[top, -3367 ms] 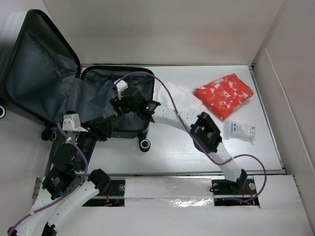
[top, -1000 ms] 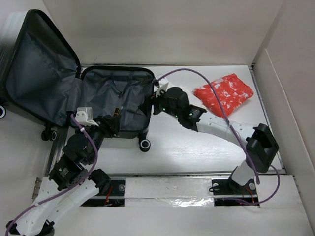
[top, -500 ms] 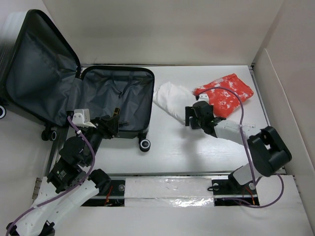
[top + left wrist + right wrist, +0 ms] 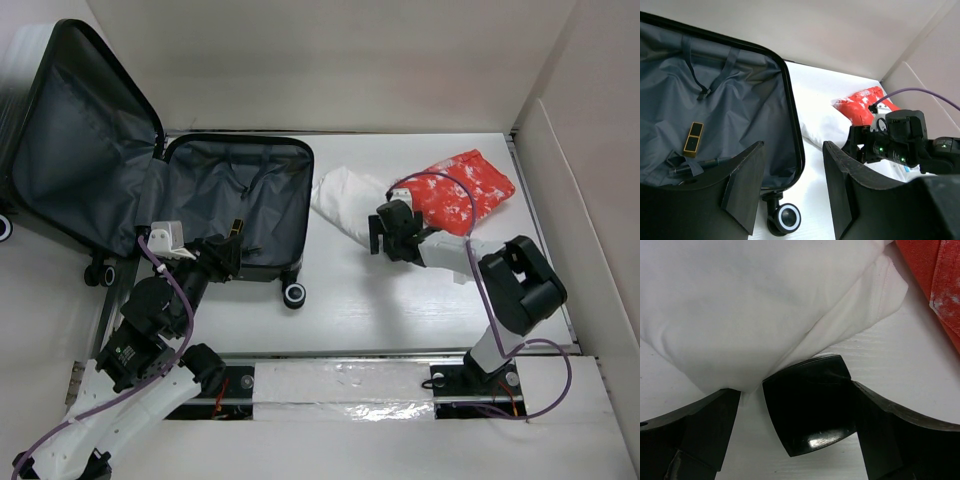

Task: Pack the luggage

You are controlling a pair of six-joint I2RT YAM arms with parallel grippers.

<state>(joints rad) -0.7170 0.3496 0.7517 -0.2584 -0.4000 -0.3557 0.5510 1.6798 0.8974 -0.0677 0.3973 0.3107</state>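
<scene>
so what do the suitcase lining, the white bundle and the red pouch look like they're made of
Suitcase lining: looks like thin woven fabric, dark grey, matt, with wrinkles and sewn straps.
White bundle: soft cloth, probably cotton knit; folds and a stitched hem show.
Red pouch: fabric or thin plastic, red with white print; cannot tell which.

White folded shirt (image 4: 345, 198) just lying on the white table (image 4: 350, 300), and a red pouch with white speckles (image 4: 462, 188) sits right beside it at its 3 o'clock. Way off at the shirt's 9 o'clock there's a little yellow-and-black block (image 4: 693, 137).
</scene>
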